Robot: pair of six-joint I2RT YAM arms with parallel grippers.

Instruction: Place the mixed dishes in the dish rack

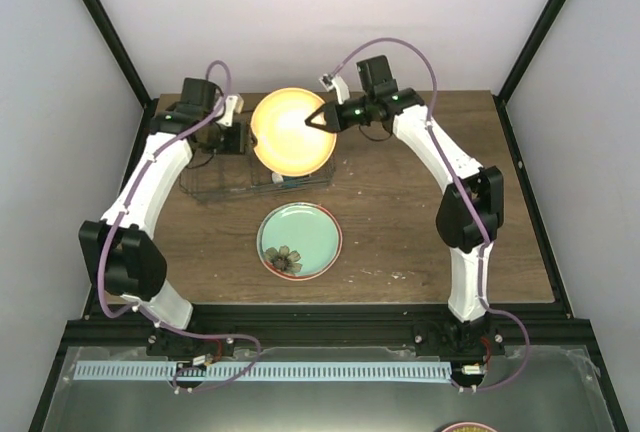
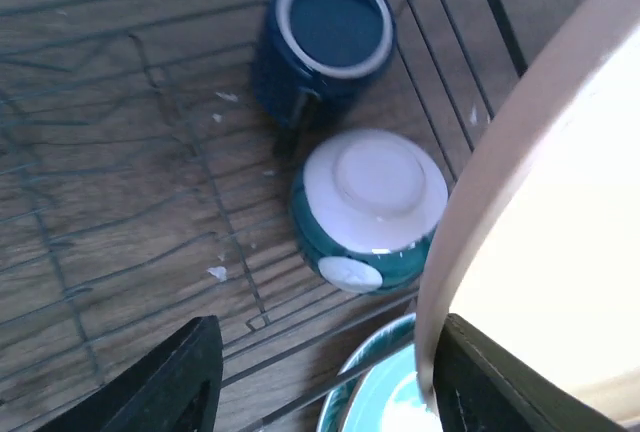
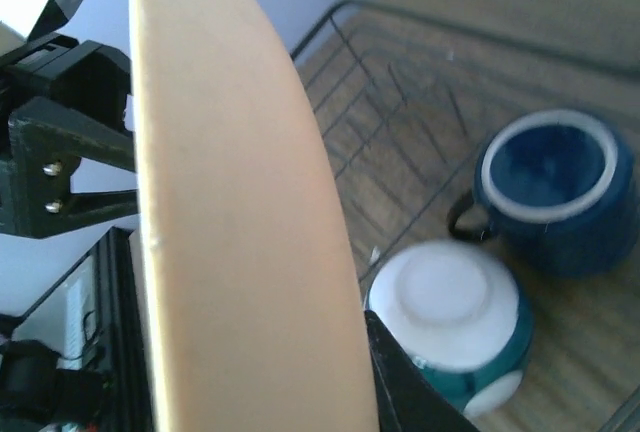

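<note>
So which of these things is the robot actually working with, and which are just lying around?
Part of the job: orange-yellow round plate, mint-green plate with red edge, dark blue mug, upside-down white-and-teal bowl, grey wire dish rack.
Just lying about: white ridged strip by the arm bases, small white crumbs on the brown wooden table.

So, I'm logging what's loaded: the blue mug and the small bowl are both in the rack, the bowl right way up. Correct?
Not quite: the bowl is upside down, its white base facing up, as the left wrist view shows. It and the blue mug are indeed both in the rack.
</note>
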